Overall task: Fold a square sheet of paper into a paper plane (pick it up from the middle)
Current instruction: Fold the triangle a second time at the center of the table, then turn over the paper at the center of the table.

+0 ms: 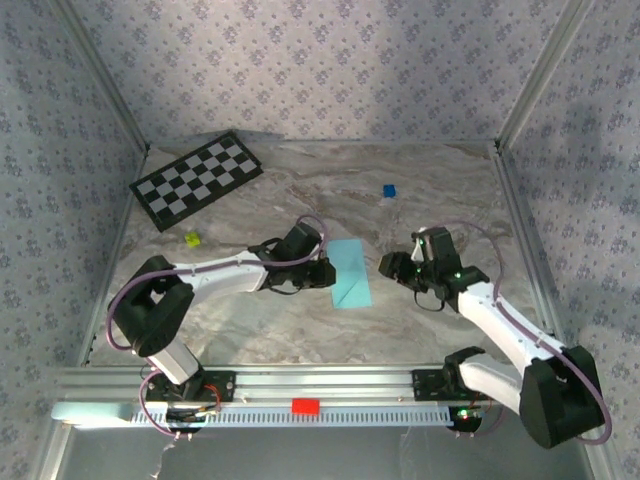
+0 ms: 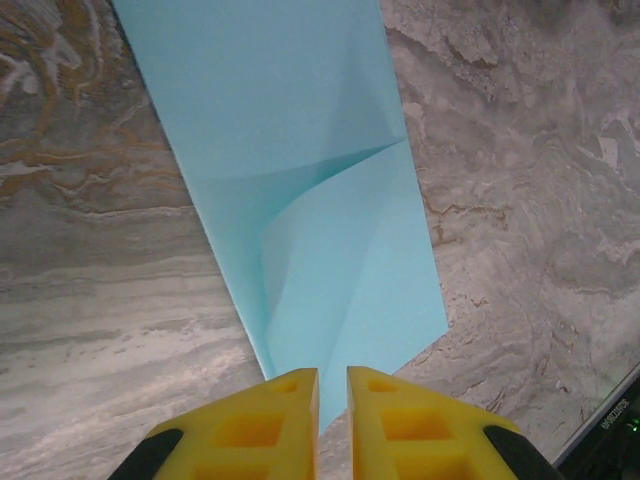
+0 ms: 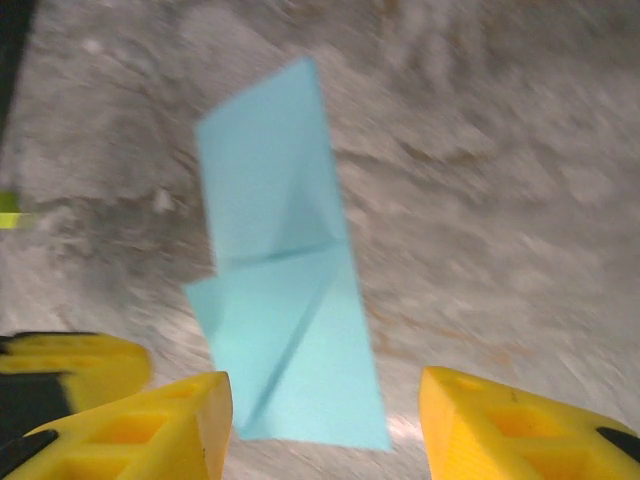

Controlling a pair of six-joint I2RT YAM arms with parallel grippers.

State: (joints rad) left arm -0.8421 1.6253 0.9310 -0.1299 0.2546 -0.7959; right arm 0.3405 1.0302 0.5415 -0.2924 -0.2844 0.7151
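Yellow left pincer [image 2: 332,385] at edge of plain sky-blue paper [image 2: 300,150]

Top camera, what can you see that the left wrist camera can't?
The top view adds the checkerboard, the tiny blue cube, a small yellow-green thing and the right tool. The left wrist view adds a close look at the raised, curling flap on the blue paper and the narrow gap of the left tool. Both show the folded blue paper lying on the marble table.
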